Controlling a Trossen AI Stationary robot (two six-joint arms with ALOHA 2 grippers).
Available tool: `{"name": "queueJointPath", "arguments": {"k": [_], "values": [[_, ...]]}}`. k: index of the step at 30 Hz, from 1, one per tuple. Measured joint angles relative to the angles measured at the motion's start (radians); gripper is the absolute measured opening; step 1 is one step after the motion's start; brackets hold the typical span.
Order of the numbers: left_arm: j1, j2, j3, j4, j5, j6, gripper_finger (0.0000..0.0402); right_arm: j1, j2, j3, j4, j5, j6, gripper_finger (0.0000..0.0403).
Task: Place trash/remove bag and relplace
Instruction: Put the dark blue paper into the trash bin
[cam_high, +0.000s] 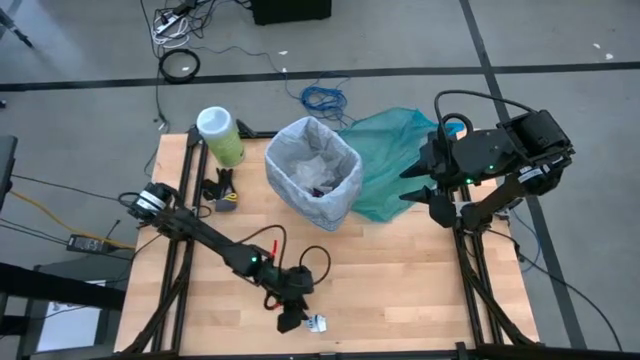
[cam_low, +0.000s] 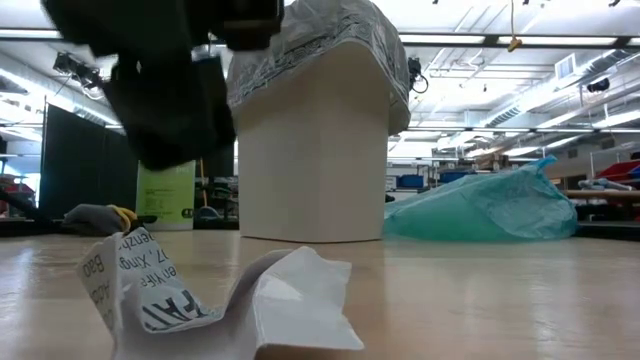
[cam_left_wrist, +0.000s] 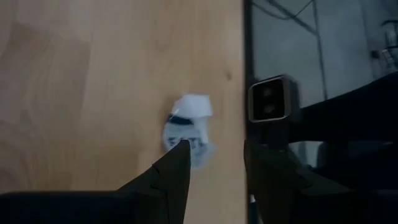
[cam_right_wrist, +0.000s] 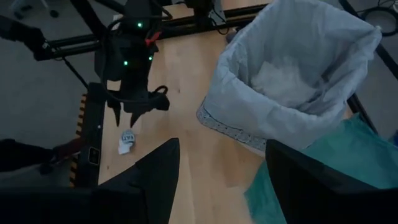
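Bench of pale wood, viewed from above. Bin near the back edge, lined with the pale crinkly bag; bag rim folded over the bin's lip. Several scraps of trash already inside: white paper, something dark. Teal bag heaped just beside the bin, on the right arm's side. Green canister at the back on the left arm's side, small dark tool in front of it.

One crumpled printed paper scrap left at the front edge of the bench, well apart from the bin. Left gripper low over it, fingers apart, one fingertip just at the scrap's edge in the left wrist view; contact not confirmed, nothing clamped. Bench edge very close on the far side of the scrap.

Right gripper raised beside the bin over the teal bag, fingers apart, empty; bin mouth and bag rim in plain sight from its wrist view.

Handling notes, judged only: scrap very light, soft, springy; likely to skid or tip off the edge if nudged sideways. Best to straddle the crumpled middle and close from above, not from the side. Bag thin, slippery, easy to tear; folded rim the sensible place to pinch for lifting out, with the bin likely to rise along if not held.
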Motion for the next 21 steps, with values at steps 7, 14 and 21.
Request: {"name": "queueJointPath", "arguments": {"k": [7, 14, 21], "values": [[-0.004, 0.033, 0.001, -0.010, -0.035, 0.003, 0.0158, 0.000, 0.000, 0.000, 0.000, -0.031, 0.003, 0.0226], [-0.024, 0.080, 0.000, 0.015, -0.042, -0.003, 0.0158, 0.010, 0.000, 0.000, 0.001, -0.050, 0.036, 0.0226], [-0.050, 0.136, 0.000, 0.062, -0.051, -0.009, 0.0155, 0.014, 0.000, 0.000, 0.000, -0.052, 0.036, 0.0226]]}}
